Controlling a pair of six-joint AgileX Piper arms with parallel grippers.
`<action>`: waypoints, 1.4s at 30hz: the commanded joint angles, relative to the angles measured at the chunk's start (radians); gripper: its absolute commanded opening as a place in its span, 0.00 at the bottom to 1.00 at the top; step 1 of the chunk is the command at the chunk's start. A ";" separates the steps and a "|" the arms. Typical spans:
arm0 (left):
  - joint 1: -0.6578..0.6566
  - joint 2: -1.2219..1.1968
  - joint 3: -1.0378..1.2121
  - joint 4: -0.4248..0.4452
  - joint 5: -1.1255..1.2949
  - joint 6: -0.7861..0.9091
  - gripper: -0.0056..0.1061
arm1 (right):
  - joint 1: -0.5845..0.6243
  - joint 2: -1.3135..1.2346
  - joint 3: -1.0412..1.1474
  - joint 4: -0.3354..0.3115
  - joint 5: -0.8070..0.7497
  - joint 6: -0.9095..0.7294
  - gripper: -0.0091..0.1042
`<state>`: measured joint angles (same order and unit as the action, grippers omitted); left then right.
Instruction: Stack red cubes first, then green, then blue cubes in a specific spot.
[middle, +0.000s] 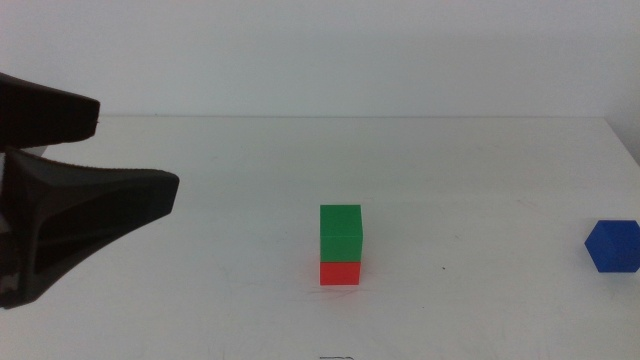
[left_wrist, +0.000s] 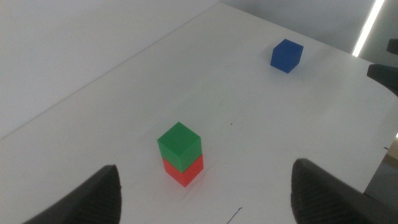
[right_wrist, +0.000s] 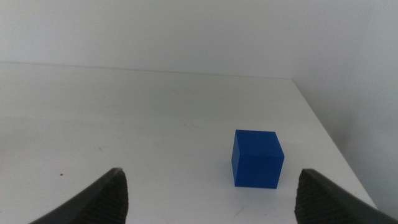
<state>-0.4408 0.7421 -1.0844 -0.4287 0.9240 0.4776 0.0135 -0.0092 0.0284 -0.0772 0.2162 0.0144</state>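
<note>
The green cube (middle: 340, 233) sits squarely on the red cube (middle: 340, 272) in the middle of the white table, and the left wrist view shows the same pair, green (left_wrist: 179, 145) over red (left_wrist: 184, 173). My left gripper (middle: 138, 152) hovers open to the left of this stack, well apart from it, with nothing in its jaws. The blue cube (middle: 612, 246) lies alone at the far right, turned at an angle. In the right wrist view the blue cube (right_wrist: 255, 158) rests on the table a short way ahead of my right gripper (right_wrist: 211, 186), which is open and empty.
The table's right edge (right_wrist: 336, 155) runs close beside the blue cube. Bare white tabletop (middle: 480, 230) stretches between the stack and the blue cube. The back edge (middle: 350, 118) meets a plain wall.
</note>
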 joint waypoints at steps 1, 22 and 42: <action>0.002 0.001 -0.030 -0.029 -0.067 0.000 0.89 | 0.002 -0.019 -0.026 0.003 -0.067 -0.005 0.91; 0.002 0.001 -0.030 -0.029 -0.067 0.000 0.89 | 0.002 0.742 -0.829 0.104 0.693 -0.008 0.91; 0.002 0.001 -0.030 -0.029 -0.068 0.000 0.89 | 0.002 1.002 -0.937 0.077 0.678 0.066 0.91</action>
<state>-0.4408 0.7421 -1.0844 -0.4287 0.9221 0.4776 0.0135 0.9964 -0.8738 0.0355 0.9515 0.0923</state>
